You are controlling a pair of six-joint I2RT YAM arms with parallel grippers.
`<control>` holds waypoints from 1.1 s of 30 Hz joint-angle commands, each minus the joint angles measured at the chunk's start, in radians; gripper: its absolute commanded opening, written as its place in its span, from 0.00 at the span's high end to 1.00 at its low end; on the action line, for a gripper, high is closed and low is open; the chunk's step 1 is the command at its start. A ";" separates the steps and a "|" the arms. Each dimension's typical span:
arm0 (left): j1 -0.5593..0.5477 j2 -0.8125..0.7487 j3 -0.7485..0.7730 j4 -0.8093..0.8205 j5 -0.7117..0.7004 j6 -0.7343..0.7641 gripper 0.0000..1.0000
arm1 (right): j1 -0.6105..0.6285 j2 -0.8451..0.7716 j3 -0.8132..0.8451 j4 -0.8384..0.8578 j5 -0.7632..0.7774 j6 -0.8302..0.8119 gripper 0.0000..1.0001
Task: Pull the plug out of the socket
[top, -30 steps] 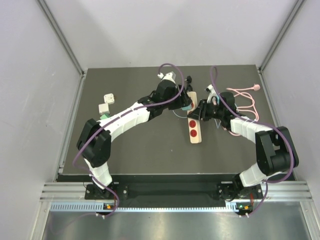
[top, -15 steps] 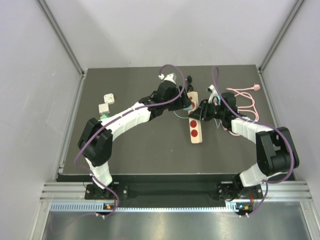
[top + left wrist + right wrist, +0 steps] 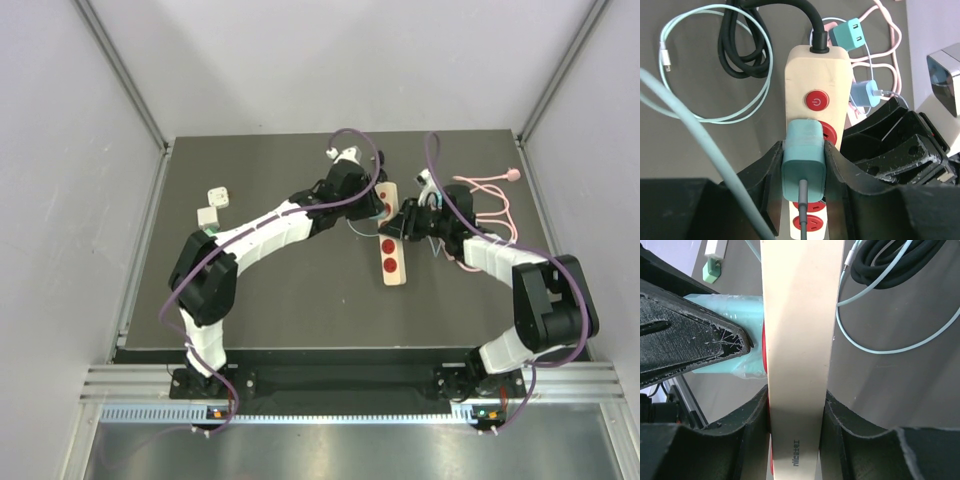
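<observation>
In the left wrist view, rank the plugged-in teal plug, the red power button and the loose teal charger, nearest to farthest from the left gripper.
1. The teal plug, between the fingers of the left gripper.
2. The red power button, just beyond it on the power strip.
3. The loose teal charger, past the strip's far end, on the right.
</observation>
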 commanded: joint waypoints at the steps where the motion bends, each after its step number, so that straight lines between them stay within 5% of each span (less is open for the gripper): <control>1: -0.035 0.006 0.108 -0.038 -0.087 0.019 1.00 | 0.007 -0.077 0.018 0.080 0.041 -0.041 1.00; 5: -0.098 0.048 0.249 -0.193 -0.270 0.022 1.00 | 0.059 -0.111 0.023 0.043 0.176 -0.099 1.00; 9: -0.115 0.123 0.374 -0.317 -0.261 0.001 1.00 | 0.095 -0.140 0.026 0.028 0.250 -0.152 1.00; 15: -0.099 0.022 0.230 -0.184 -0.197 0.080 1.00 | 0.026 -0.132 0.020 0.055 0.085 -0.141 1.00; 22: 0.037 -0.162 -0.115 0.129 0.174 0.100 1.00 | -0.109 -0.095 -0.013 0.143 -0.101 -0.058 1.00; 26: 0.060 -0.193 -0.158 0.196 0.260 0.071 1.00 | -0.122 -0.094 -0.013 0.140 -0.066 -0.049 1.00; 33: 0.042 -0.155 -0.066 0.080 0.189 -0.023 1.00 | -0.119 -0.114 -0.013 0.100 0.048 -0.064 1.00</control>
